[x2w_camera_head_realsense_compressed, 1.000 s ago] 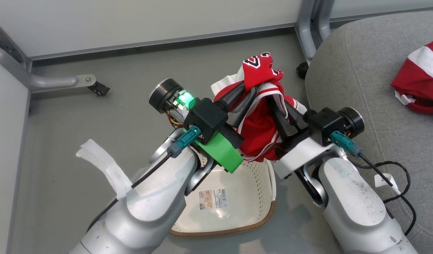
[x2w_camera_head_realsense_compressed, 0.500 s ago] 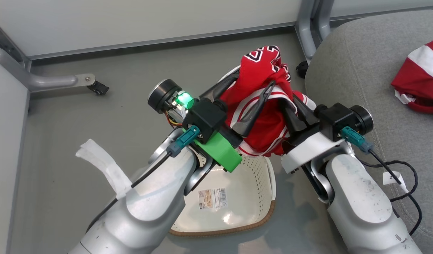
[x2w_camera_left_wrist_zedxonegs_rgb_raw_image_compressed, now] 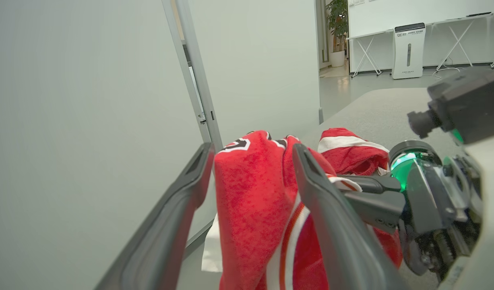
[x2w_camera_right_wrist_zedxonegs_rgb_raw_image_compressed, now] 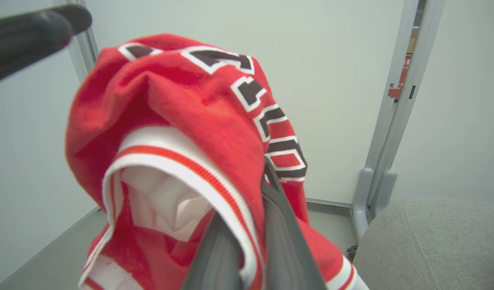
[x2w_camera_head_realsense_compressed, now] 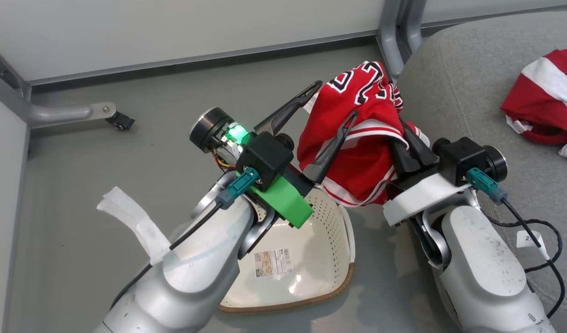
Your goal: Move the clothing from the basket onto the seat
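Note:
The red jersey (x2w_camera_head_realsense_compressed: pixel 357 138) with white piping and lettering hangs in the air above the floor, beside the seat's left edge. My right gripper (x2w_camera_head_realsense_compressed: pixel 401 141) is shut on its cloth, as the right wrist view confirms at the gripper (x2w_camera_right_wrist_zedxonegs_rgb_raw_image_compressed: pixel 267 177) and jersey (x2w_camera_right_wrist_zedxonegs_rgb_raw_image_compressed: pixel 190 104). My left gripper (x2w_camera_head_realsense_compressed: pixel 332 101) is open, its fingers spread either side of a jersey fold (x2w_camera_left_wrist_zedxonegs_rgb_raw_image_compressed: pixel 247 193) without pinching it. The striped red-and-white garment (x2w_camera_head_realsense_compressed: pixel 542 101) lies on the grey seat (x2w_camera_head_realsense_compressed: pixel 454 88). The cream basket (x2w_camera_head_realsense_compressed: pixel 329 296) sits on the floor under my left arm, with no clothing visible inside.
A grey metal frame post (x2w_camera_head_realsense_compressed: pixel 389 32) rises at the seat's far left corner. A wall panel and a floor bracket with a caster (x2w_camera_head_realsense_compressed: pixel 119 121) bound the far left. A black cable (x2w_camera_head_realsense_compressed: pixel 542 259) trails over the seat's near edge.
My left gripper has opened and let go of the jersey. The right gripper has carried the jersey to the right, toward the seat. The camera has shifted slightly.

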Controlling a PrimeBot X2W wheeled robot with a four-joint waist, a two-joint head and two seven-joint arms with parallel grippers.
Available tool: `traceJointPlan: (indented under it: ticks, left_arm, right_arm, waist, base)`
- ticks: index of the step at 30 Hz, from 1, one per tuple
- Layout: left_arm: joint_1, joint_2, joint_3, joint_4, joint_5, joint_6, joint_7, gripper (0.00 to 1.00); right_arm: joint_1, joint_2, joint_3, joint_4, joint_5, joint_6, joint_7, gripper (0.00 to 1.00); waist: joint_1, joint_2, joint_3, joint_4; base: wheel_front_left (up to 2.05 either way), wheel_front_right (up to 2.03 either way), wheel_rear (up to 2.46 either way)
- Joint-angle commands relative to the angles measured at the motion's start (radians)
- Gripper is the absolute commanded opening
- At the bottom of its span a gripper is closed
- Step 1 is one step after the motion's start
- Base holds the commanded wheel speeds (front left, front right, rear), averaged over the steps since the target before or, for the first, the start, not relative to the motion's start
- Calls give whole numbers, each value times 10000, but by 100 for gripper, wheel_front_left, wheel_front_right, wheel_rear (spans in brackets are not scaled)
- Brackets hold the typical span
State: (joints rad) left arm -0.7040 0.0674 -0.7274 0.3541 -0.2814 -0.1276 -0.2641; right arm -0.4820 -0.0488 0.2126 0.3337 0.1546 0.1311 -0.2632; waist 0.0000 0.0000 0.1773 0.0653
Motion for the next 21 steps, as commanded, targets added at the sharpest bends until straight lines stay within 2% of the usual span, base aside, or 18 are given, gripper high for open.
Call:
traceJointPlan:
  ticks: [1, 21]
  left_arm:
    - [179, 55, 22, -15, 106, -41, -4, 100]
    - [707, 399, -251, 19, 201, -31, -4, 100]
  right_arm:
    - [147, -33, -113, -78, -67, -7, -23, 0]
    - [1189, -28, -1476, -1066, -128, -7, -24, 0]
  waist:
    - [0, 0, 13, -113]
    - [0, 0, 266, -2271]
  base:
    - [0, 0, 0]
    - [0, 0, 0]
